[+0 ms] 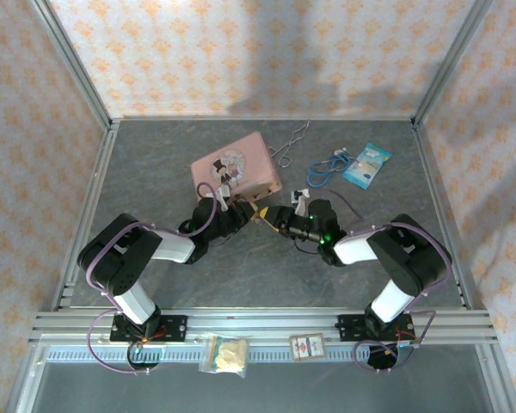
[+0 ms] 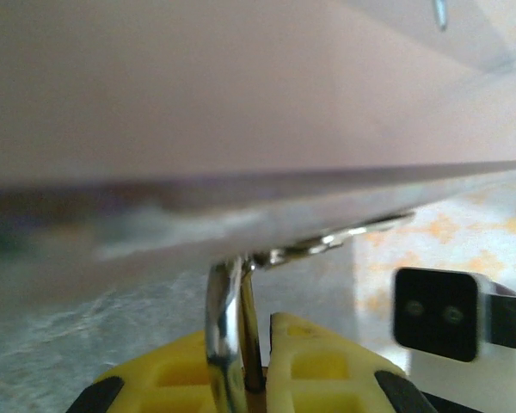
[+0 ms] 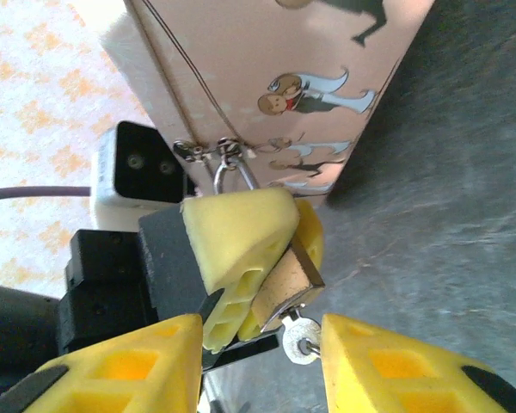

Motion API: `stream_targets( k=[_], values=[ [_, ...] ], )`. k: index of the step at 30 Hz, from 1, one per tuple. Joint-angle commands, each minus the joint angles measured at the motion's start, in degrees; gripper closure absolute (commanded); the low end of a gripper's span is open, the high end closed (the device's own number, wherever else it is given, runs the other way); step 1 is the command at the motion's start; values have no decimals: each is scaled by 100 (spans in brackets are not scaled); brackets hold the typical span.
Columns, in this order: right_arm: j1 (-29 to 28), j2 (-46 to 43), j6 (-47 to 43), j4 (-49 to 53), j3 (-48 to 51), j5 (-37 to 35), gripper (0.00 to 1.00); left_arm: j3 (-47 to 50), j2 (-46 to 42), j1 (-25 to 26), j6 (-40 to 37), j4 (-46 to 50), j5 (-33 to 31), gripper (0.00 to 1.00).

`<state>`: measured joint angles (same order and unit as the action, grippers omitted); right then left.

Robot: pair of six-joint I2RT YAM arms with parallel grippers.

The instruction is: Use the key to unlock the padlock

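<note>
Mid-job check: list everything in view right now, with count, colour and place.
tin: one, pink, mid-table
padlock: one, brass, shackle through the tin's latch
key: one, silver, in the padlock's underside
wire loop: one, silver, by the tin's far right corner
cable: one, blue, right of the tin
packet: one, blue-white, far right
bag: one, clear, pale contents, near rail
card: one, small, near rail
left gripper: one, yellow fingers, shut on the padlock
right gripper: one, yellow fingers, open around the key
</note>
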<state>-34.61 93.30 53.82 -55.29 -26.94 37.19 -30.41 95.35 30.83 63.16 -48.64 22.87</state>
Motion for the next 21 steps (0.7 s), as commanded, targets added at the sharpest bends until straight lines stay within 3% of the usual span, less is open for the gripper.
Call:
stream_targets(
  k=[1, 7, 14, 21],
  values=[
    [-22, -464, -313, 392, 74, -734, 60, -392, -157, 33, -810, 1154, -447, 100],
    [-24, -906, -703, 1145, 66, -1154, 60, -735, -68, 90, -1513, 2541, -831, 100],
    [-19, -920, -681, 1144, 105, -1216, 60, -856, 57, 151, -1806, 3131, -1147, 99],
    [-24, -944, -679, 1126, 154, -1240, 60, -864, 180, 185, -1784, 3296, -1399, 71]
  ],
)
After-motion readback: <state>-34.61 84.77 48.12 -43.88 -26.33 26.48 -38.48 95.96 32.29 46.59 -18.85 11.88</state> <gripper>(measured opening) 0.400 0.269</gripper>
